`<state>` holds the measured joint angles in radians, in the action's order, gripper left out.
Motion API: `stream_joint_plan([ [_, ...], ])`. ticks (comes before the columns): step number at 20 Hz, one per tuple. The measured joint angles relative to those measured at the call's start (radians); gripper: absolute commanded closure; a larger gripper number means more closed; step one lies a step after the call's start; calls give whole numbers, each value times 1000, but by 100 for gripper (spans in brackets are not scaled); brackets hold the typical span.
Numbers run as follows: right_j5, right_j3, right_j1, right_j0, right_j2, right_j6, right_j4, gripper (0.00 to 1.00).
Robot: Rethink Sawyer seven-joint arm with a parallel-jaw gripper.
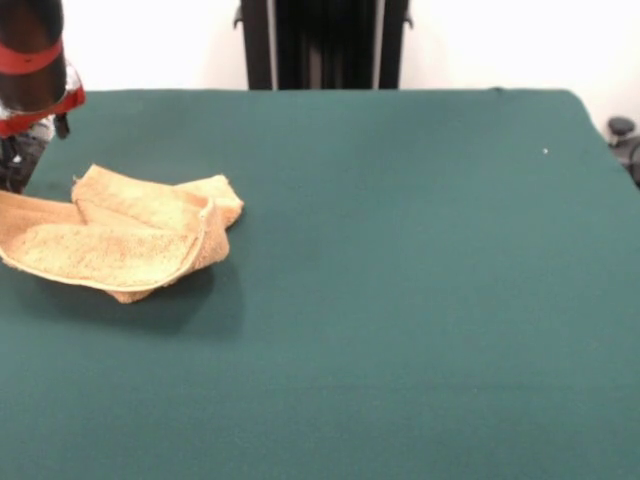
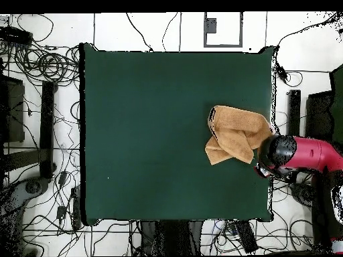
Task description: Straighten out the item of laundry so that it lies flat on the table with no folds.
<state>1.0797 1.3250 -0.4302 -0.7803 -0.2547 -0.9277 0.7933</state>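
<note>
The item of laundry point(image 1: 120, 240) is a golden tan terry towel, crumpled and folded over itself near the left side of the dark green table point(image 1: 400, 300). Its front flap curls up off the cloth and casts a shadow, and its left end runs out of the picture. The red and black arm ends in the gripper point(image 1: 15, 165) at the far left edge, just behind the towel's left end; it is open and not holding the towel. From overhead, the towel point(image 2: 233, 134) lies bunched by the table's point(image 2: 154, 134) right edge, and the arm's head point(image 2: 278, 154) covers the gripper beside the towel's corner.
The overhead view shows cables and stands point(image 2: 47, 114) on the floor around the table. A black pedestal point(image 1: 322, 45) stands behind the far edge. The towel and arm sit right at one side edge of the table.
</note>
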Motion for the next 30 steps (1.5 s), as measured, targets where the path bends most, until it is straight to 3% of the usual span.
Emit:
stream_joint_plan([
  [14, -170, 81, 9, -144, -86, 0, -139, 0],
  [30, -212, 133, 12, -198, -170, 0, -182, 0],
])
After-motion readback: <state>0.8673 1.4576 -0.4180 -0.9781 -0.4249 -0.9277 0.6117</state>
